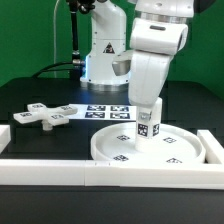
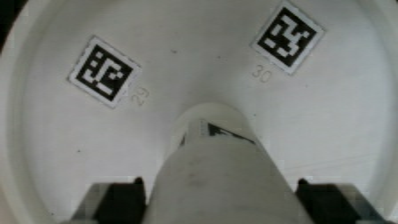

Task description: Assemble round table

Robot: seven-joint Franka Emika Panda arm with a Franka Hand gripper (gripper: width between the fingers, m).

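Observation:
The large rimmed disc (image 1: 150, 148) lies on the black table at the exterior view's right, against the border rails. My gripper (image 1: 148, 124) is shut on the short cylindrical leg (image 1: 148, 128) and holds it upright over the middle of the disc. In the wrist view the leg (image 2: 217, 160) runs out from between my black fingers (image 2: 121, 200), its end over the disc's floor (image 2: 196, 60) between two tags. The hub is hidden by the leg. The cross-shaped foot (image 1: 44, 115) lies flat at the exterior view's left.
White border rails (image 1: 60, 170) run along the near side and at the right (image 1: 212, 148). The marker board (image 1: 108, 111) lies behind the disc. The robot's base (image 1: 105, 55) stands at the back.

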